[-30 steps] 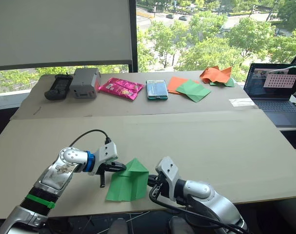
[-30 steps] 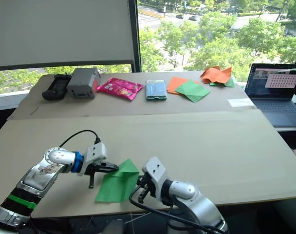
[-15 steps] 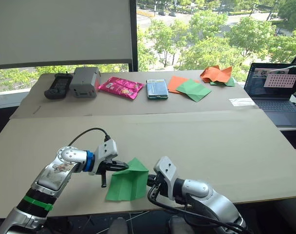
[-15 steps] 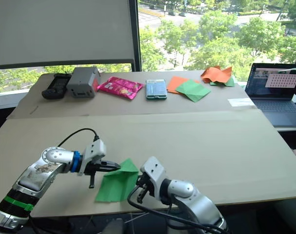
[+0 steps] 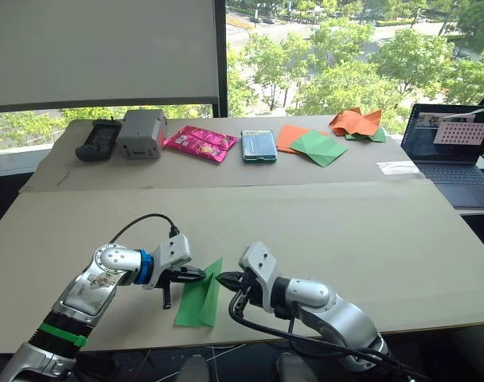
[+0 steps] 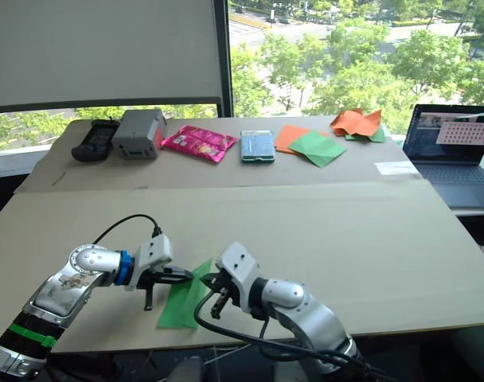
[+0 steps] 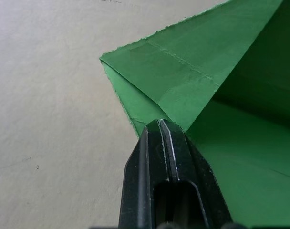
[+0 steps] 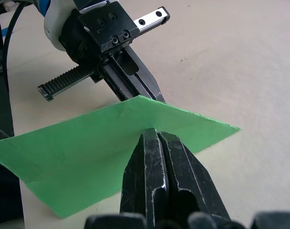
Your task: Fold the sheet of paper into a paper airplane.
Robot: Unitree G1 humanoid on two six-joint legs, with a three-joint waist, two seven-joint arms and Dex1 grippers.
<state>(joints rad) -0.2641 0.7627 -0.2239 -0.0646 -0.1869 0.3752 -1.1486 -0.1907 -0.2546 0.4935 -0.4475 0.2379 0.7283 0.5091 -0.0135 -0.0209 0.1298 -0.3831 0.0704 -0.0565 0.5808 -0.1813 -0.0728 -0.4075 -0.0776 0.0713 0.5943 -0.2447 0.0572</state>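
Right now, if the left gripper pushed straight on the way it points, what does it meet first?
The left gripper is already shut on the paper. Just beyond the raised flap, likely the right gripper, which faces it and is pressing against the same fold. Their exact alignment is unclear.

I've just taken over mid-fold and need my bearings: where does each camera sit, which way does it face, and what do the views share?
Left and right eye views: on the head, facing forward and down over the table; both arms show, left gripper shut at the sheet of paper and right gripper pressing against its flap.
Left wrist view: along the left gripper's shut fingers, onto the paper.
Right wrist view: along its shut fingers, toward the left gripper.
Shared: all four views show the green paper.
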